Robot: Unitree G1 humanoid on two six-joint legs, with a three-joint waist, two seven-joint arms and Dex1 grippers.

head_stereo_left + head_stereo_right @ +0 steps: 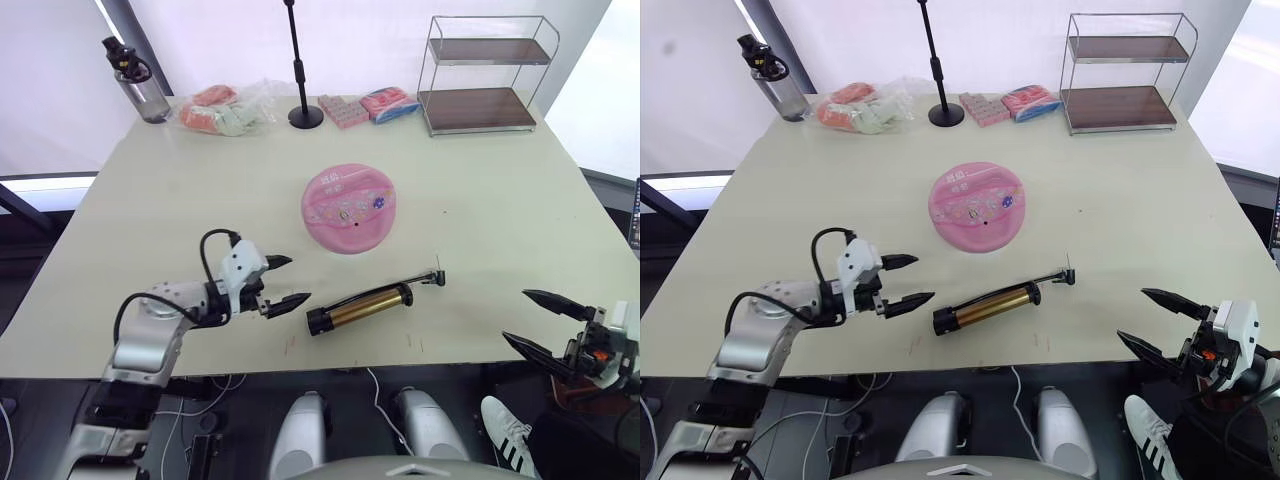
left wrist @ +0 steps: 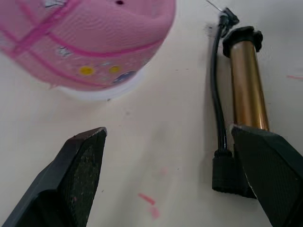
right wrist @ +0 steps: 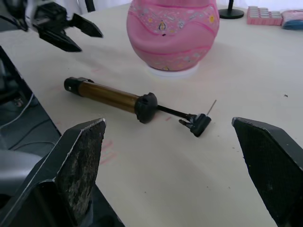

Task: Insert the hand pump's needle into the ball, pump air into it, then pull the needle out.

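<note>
A wide, pale cream table [image 1: 500, 220] carries everything here. At its far edge stand a two-tier wire rack with brown wooden shelves [image 1: 480, 75], a black stand pole on a round base [image 1: 302, 80], a clear water bottle with a black cap [image 1: 135, 80] and some pink and green packets [image 1: 220, 110]. Near the middle of the table sits the pink rubber ball [image 1: 348, 208], printed with white lettering and small colourful stickers; it looks rounded and bulging, with some creases, resting on a white ring, with a small dark valve hole on its upper face. Nearer the robot, apart from the ball, lies the hand pump [image 1: 360, 307], a slim gold-bronze metal cylinder with black end caps, flat on the table with its thin black hose alongside it. The needle [image 3: 211, 107], a tiny metal pin on a black fitting at the hose's tip, points up and away, touching nothing. The left gripper [image 1: 284, 281] hovers low over the table just beside the pump's near end cap, its two black jaws spread wide and holding nothing. The right gripper [image 1: 538, 320] sits at the table's near right edge, well apart from the pump, jaws also wide open and empty. By the look of it, the task has hardly begun: the pump is not yet grasped, and inserting, pumping and withdrawing all remain.
</note>
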